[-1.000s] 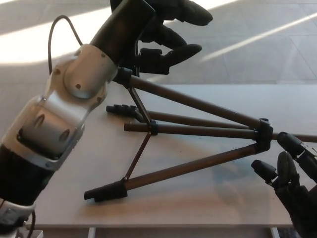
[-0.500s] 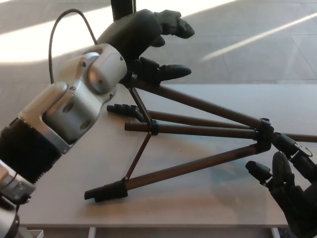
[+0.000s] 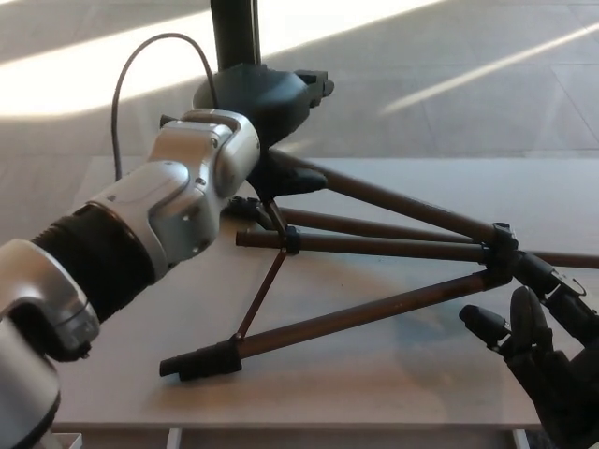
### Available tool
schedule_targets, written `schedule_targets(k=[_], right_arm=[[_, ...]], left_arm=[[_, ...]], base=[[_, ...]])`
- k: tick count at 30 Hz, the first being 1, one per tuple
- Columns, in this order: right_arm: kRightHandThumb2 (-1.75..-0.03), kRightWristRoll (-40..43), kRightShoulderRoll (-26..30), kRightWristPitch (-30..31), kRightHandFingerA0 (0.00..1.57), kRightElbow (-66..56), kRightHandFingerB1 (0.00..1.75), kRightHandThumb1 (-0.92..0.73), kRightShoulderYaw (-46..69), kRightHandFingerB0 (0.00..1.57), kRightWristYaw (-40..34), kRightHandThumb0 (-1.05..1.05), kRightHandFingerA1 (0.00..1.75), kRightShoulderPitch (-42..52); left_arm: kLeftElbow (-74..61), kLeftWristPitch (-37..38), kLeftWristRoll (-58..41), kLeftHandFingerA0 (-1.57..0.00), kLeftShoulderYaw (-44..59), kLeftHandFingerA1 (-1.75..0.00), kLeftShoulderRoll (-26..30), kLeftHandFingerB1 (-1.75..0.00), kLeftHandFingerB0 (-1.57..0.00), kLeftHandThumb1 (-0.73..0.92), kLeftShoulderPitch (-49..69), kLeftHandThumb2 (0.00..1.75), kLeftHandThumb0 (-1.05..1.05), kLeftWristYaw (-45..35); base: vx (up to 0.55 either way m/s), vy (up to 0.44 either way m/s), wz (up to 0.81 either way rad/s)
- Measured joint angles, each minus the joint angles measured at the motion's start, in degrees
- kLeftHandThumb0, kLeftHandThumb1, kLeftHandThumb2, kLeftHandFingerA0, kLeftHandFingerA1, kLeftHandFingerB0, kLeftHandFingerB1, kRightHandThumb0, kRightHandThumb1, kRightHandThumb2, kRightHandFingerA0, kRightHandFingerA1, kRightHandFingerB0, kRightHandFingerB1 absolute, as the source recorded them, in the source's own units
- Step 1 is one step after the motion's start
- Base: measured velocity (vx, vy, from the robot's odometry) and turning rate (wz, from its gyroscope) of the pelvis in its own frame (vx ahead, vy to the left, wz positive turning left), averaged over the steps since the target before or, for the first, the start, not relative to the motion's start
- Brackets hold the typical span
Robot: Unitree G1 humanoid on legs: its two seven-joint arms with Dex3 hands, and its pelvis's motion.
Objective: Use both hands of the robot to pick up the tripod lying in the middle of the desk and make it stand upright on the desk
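Tripod [image 3: 374, 245] lies on its side mid-desk [image 3: 393, 374], legs splayed. Left hand [image 3: 267, 103] clamps the far leg; right hand [image 3: 547, 360] sits open, empty, by the hub. Lifting one-sided risks the tripod pivoting and sliding off.

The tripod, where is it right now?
In the head view the tripod lies across the middle of the desk, legs spread, between the left hand and the right hand.

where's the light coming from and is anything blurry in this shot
Head view: bright sunlight bands streak the floor behind the desk, which lies mostly in shade; the tripod casts only soft shadows; the left hand and right hand look dark, low in detail, not blurred.
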State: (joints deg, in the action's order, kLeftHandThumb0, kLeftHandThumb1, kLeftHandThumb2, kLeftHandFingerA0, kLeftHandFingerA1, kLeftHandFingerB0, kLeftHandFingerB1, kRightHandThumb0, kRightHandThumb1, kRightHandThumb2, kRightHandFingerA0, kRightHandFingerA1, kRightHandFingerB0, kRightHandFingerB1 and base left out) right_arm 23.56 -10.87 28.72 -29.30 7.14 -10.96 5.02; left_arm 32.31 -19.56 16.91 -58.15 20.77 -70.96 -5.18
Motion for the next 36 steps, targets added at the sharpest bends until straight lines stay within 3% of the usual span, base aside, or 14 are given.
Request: schedule_targets(k=[9,13,14,15,18,19,21,22,23,24,25,26,33,36], right_arm=[[-0.6,0.0,0.19,0.54,0.71,-0.01,0.51,-0.65,0.01,0.62,0.0,-0.54,0.62,0.0],[-0.6,-0.01,0.24,0.92,0.69,-0.01,0.51,-0.65,-0.04,0.62,0.0,-0.53,0.62,0.0],[-0.59,-0.01,0.25,1.02,0.7,-0.01,0.51,-0.65,-0.04,0.62,0.0,-0.54,0.62,0.0],[-0.6,-0.02,0.26,1.11,0.71,-0.01,0.51,-0.65,-0.04,0.62,0.0,-0.54,0.62,0.0],[-0.6,-0.02,0.26,1.38,0.71,-0.01,0.51,-0.66,-0.02,0.61,-0.01,-0.53,0.62,0.0],[-0.6,-0.04,0.27,1.47,0.71,-0.01,0.52,-0.66,-0.03,0.62,-0.01,-0.52,0.62,-0.01],[-0.6,-0.1,0.28,1.6,0.71,-0.01,0.52,-0.66,-0.04,0.62,-0.01,-0.52,0.62,-0.02],[-0.6,-0.14,0.3,1.67,0.7,-0.01,0.52,-0.66,-0.04,0.62,-0.01,-0.51,0.62,-0.02],[-0.6,-0.19,0.36,1.7,0.7,-0.01,0.52,-0.66,-0.05,0.63,-0.01,-0.52,0.61,-0.03],[-0.6,-0.26,0.44,1.73,0.71,-0.01,0.51,-0.66,-0.04,0.64,-0.01,-0.51,0.61,-0.05],[-0.6,-0.34,0.49,1.77,0.71,-0.01,0.51,-0.66,-0.03,0.64,-0.01,-0.51,0.61,-0.09],[-0.6,-0.46,0.59,1.84,0.72,-0.01,0.51,-0.67,-0.03,0.63,-0.01,-0.51,0.61,-0.17],[-0.6,-0.9,1.92,2.57,0.71,-0.01,0.5,-0.68,-0.07,0.59,-0.04,-0.5,0.6,-1.11],[-0.6,-1.04,2.35,2.78,0.71,-0.01,0.5,-0.68,-0.02,0.6,-0.03,-0.5,0.59,-1.47]], left_arm=[[6.73,0.37,5.92,-0.03,-8.2,-0.31,-3.87,-0.23,-0.09,0.57,-3.03,1.0,-0.92,0.01],[8.85,1.05,8.71,-0.08,-10.23,-0.54,-5.36,-0.36,-0.05,0.55,-3.42,0.96,-0.84,0.37],[9.37,1.26,9.39,-0.21,-10.67,-0.51,-5.62,-0.33,-0.08,0.72,-3.42,0.63,-0.82,0.54],[9.9,1.49,10.12,-0.35,-11.02,-0.6,-5.89,-0.33,-0.03,0.63,-3.42,1.01,-0.81,0.75],[11.49,1.81,12.19,-0.51,-12.04,-0.63,-6.65,-0.32,-0.06,0.63,-3.49,0.99,-0.75,0.96],[11.88,1.82,12.83,-0.76,-12.5,-0.59,-6.94,-0.28,-0.1,0.73,-3.51,0.63,-0.63,0.96],[12.66,1.83,14.2,-0.76,-13.6,-0.59,-7.38,-0.28,-0.1,0.73,-3.66,0.63,-0.63,0.76],[13.01,1.84,14.92,-0.78,-14.18,-0.71,-7.49,-0.43,-0.14,0.54,-3.78,0.86,-0.58,0.63],[13.26,1.86,15.56,-0.87,-14.63,-0.67,-7.56,-0.32,-0.29,0.75,-3.87,0.63,-0.52,0.52],[13.59,1.9,16.34,-0.85,-15.13,-0.78,-7.67,-0.5,-0.27,0.59,-4.01,0.95,-0.56,0.32],[13.88,1.95,16.97,-0.85,-15.36,-0.78,-7.77,-0.5,-0.27,0.59,-4.08,0.95,-0.56,0.19],[14.24,2.03,17.78,-0.9,-15.43,-1.01,-7.89,-0.39,-0.46,0.76,-4.09,0.63,-0.44,0.13],[16.26,2.55,22.81,-0.95,-14.73,-1.27,-8.82,-0.57,-0.77,0.58,-4.09,0.58,-0.37,0.12],[17.34,3.01,24.83,-0.94,-13.6,-1.36,-9.43,-0.7,-0.75,0.65,-3.96,0.62,-0.35,0.2]], base=[[0.0,0.0,0.0],[0.0,0.0,0.0],[0.0,0.0,0.0],[0.0,0.0,0.0],[0.0,0.0,0.0],[0.0,0.0,0.0],[0.0,0.0,0.0],[0.0,0.0,0.0],[0.0,0.0,0.0],[0.0,0.0,0.0],[0.0,0.0,0.0],[0.0,0.0,0.0],[0.0,0.0,0.0],[0.0,0.0,0.0]])
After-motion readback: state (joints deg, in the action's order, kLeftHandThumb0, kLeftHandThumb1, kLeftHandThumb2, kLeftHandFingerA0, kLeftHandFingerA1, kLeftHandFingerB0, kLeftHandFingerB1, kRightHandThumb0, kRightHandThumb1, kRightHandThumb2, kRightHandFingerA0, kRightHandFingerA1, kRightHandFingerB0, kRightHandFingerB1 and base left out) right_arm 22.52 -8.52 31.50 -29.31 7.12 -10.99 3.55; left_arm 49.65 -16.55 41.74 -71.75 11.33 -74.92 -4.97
